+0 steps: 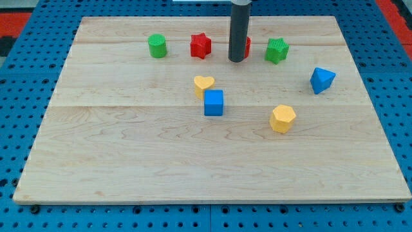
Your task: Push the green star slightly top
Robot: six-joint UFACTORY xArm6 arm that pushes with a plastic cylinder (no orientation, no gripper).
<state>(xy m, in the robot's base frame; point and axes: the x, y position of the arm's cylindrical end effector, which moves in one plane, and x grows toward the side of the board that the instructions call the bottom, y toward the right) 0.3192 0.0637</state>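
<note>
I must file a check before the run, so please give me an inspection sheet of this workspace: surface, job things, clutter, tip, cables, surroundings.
Surface: wooden board, light planks, flat, nothing spilled.
Job's things: green star near the view's top right, upright, touching no other block.
Clutter: green cylinder, red star, a red block mostly hidden behind the rod, yellow heart touching the blue cube, blue block, yellow block.
Tip: my tip rests left of the green star, apart from it, in front of the red block.
Cables: nothing seen.
Surroundings: blue perforated panel around the board.
</note>
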